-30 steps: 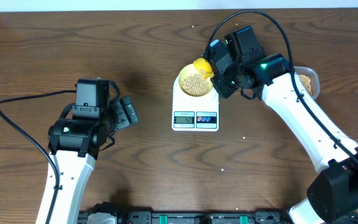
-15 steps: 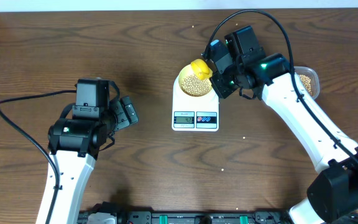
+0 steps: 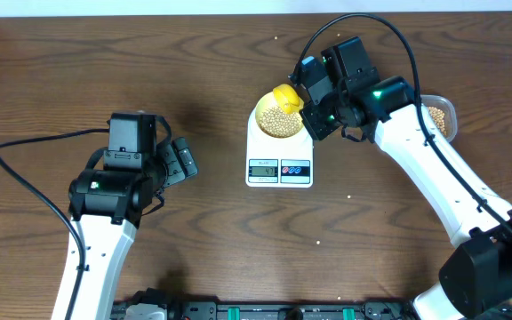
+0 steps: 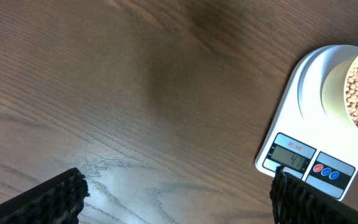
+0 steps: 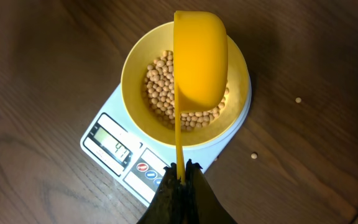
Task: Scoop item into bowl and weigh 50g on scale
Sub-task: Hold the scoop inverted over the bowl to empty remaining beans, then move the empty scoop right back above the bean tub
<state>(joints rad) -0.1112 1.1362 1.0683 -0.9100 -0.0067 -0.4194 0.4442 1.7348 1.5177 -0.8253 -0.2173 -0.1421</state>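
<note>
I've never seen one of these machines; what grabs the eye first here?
The bright yellow scoop, pinched by its handle in the right gripper, is tipped over a pale-yellow bowl of tan beans. The bowl sits on a white scale mid-table, its display seemingly reading 47. Far left, the left gripper hangs open above the table.

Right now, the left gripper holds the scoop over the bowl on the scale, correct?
No. The right gripper holds the scoop over the bowl on the scale; the right wrist view shows it. The left gripper is open and empty.
</note>
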